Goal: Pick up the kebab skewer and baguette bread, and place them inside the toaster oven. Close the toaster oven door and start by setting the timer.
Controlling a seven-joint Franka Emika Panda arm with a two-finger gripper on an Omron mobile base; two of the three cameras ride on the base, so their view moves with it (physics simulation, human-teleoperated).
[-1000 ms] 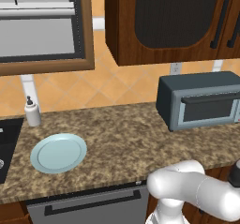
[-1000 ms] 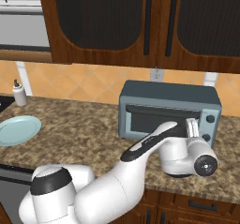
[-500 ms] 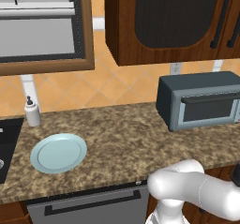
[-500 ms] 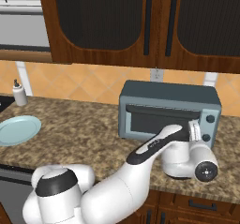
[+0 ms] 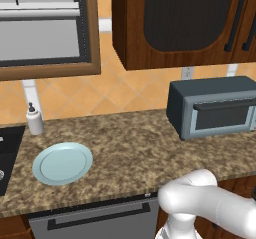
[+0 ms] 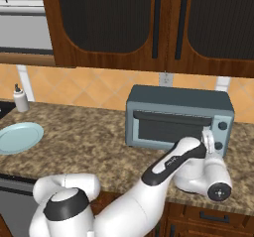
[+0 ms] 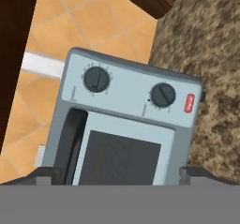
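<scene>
The toaster oven (image 5: 214,108) (image 6: 178,118) stands at the back of the counter. Its door (image 7: 123,155) is shut, and the dark handle bar (image 7: 70,138) runs along one edge. My gripper (image 6: 207,143) (image 7: 119,178) hovers open just in front of the oven's control panel with nothing between the fingers. The hand view is rolled and shows two dark knobs (image 7: 96,79) (image 7: 163,95) and a red button (image 7: 189,103) straight ahead. The fingertips (image 7: 45,175) stand wide apart. The kebab skewer and baguette bread are out of view.
A pale blue plate (image 5: 62,163) (image 6: 19,137) lies bare on the granite counter (image 5: 125,148) at the left. A soap bottle (image 5: 34,120) stands by the wall near the sink edge. Dark wooden cabinets (image 6: 149,23) hang above the oven.
The wrist has sunk slightly in front of the oven's control panel. The jaws stay open. Nothing else has moved.
</scene>
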